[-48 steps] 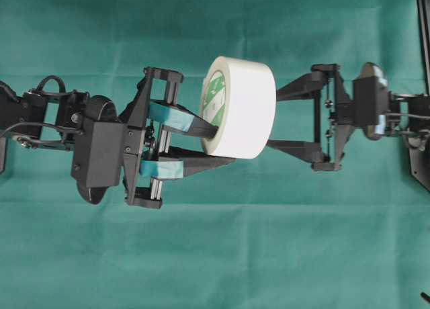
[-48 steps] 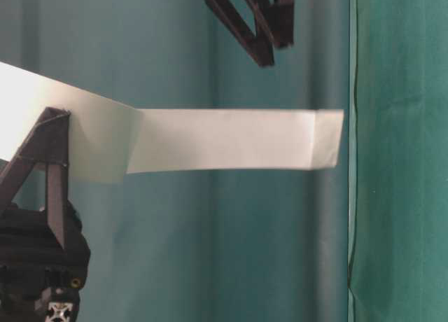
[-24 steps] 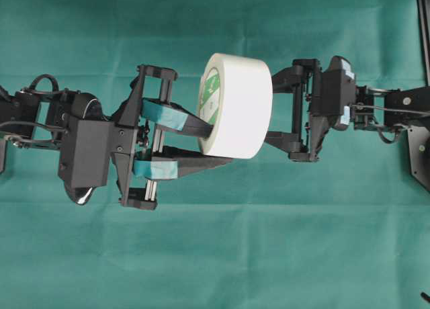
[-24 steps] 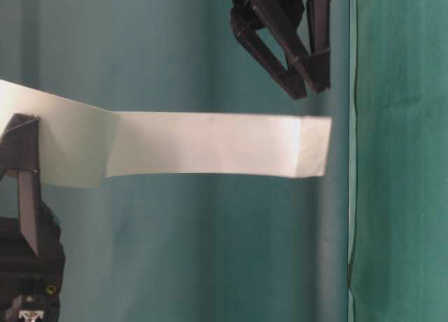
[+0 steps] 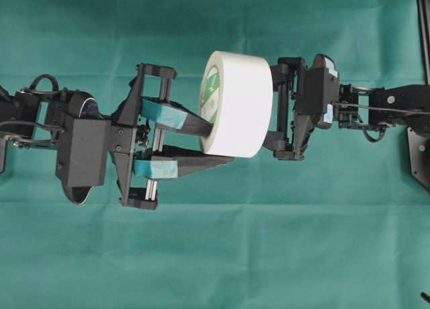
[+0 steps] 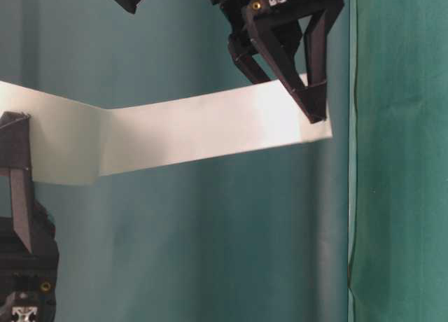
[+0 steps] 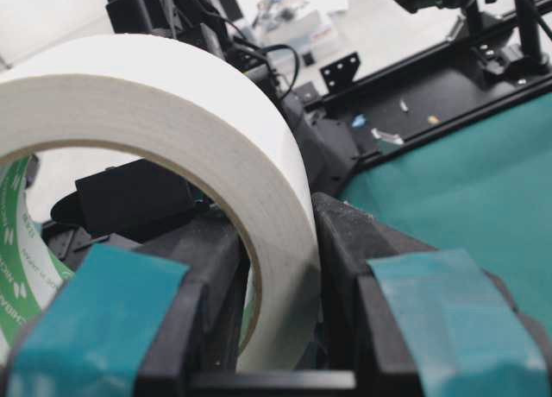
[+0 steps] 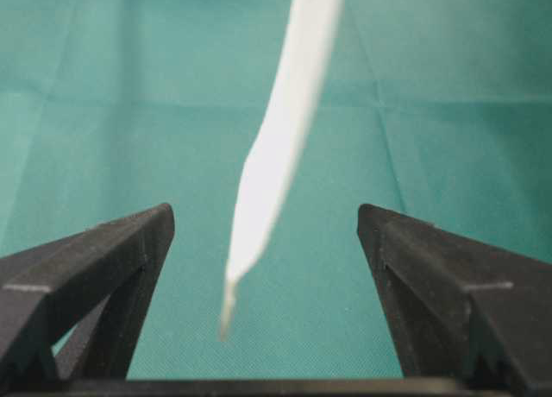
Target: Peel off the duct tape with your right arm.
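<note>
The duct tape [image 5: 238, 104] is a wide white roll with a green-printed core, held up over the green cloth. My left gripper [image 5: 224, 146], with teal patches on its fingers, is shut on the roll's wall, one finger [image 7: 207, 276] inside the core and the other outside. A loose white strip [image 6: 203, 129] hangs down from the roll. My right gripper [image 8: 263, 214] is open, its plain black fingers [image 6: 311, 91] straddling the strip's free end [image 8: 259, 190]. In the right wrist view the strip hangs between the fingers without touching either. From overhead the roll hides the right fingertips.
Green cloth [image 5: 215, 255] covers the whole table. A black frame [image 5: 422, 154] stands at the right edge of the overhead view. Black equipment and cables [image 7: 414, 78] sit beyond the cloth's edge in the left wrist view.
My right gripper has moved left toward the roll and come down around the strip's free end. The strip's end has swung sideways. The left gripper keeps its grip.
</note>
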`<state>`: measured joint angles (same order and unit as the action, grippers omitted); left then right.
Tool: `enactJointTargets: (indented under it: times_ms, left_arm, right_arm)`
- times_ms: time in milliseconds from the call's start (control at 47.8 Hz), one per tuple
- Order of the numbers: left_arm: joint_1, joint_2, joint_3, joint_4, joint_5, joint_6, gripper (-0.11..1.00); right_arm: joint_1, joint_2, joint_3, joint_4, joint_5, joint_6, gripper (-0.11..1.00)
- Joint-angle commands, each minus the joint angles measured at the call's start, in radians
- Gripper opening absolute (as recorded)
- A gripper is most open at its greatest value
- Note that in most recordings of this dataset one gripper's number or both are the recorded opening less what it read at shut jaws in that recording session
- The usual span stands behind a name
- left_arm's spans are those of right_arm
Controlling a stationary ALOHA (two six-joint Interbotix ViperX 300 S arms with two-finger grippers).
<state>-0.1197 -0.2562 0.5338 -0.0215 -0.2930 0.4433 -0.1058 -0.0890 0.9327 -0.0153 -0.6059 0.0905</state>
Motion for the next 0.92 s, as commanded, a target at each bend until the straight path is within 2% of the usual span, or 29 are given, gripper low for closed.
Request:
enactJointTargets:
  times_ms: [0,628,670,816,900]
  left_arm:
    - [0.000,-0.032,-0.021,0.000,-0.018,0.003,0.20]
    - [0.000,-0.032,-0.025,0.002,-0.048,0.003,0.20]
    - [0.000,-0.032,-0.025,0.002,-0.048,0.003,0.20]
    - [0.000,-0.035,-0.026,0.000,-0.048,0.003,0.20]
    - [0.000,-0.038,-0.026,0.000,-0.049,0.003,0.20]
  right_arm:
    - [0.000,-0.006,-0.020,0.000,-0.009,-0.002,0.61]
    - [0.000,-0.006,-0.023,0.000,-0.014,-0.002,0.59]
    - [0.000,-0.006,-0.025,0.000,-0.015,-0.002,0.54]
    - [0.000,-0.006,-0.020,0.000,-0.014,-0.002,0.15]
    - [0.000,-0.006,-0.014,-0.002,-0.014,-0.003,0.01]
